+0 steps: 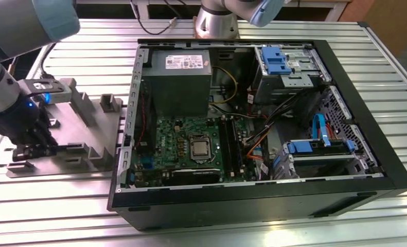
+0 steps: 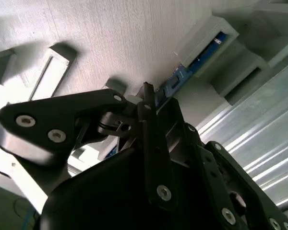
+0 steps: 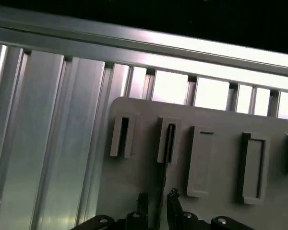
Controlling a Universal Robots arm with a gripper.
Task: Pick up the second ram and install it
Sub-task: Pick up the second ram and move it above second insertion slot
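A: Entry one, the gripper: where do we file it?

B: We file it low over the grey fixture plate, at the exterior view's left of the open computer case.

A: And its state?

B: In the first wrist view we log the jaws a narrow gap apart, one on either side of the second ram. A strip of bare plate shows between the stick and one tip, so we enter it as not clamped, holding nothing.

A: Entry two, the second ram?

B: Thin, dark, seen edge-on. We note it runs out of a slotted block on the fixture plate and passes between the jaws, well apart from the motherboard inside the case.

A: Remainder?

B: One slatted aluminium table, carrying fixture plate and case alike
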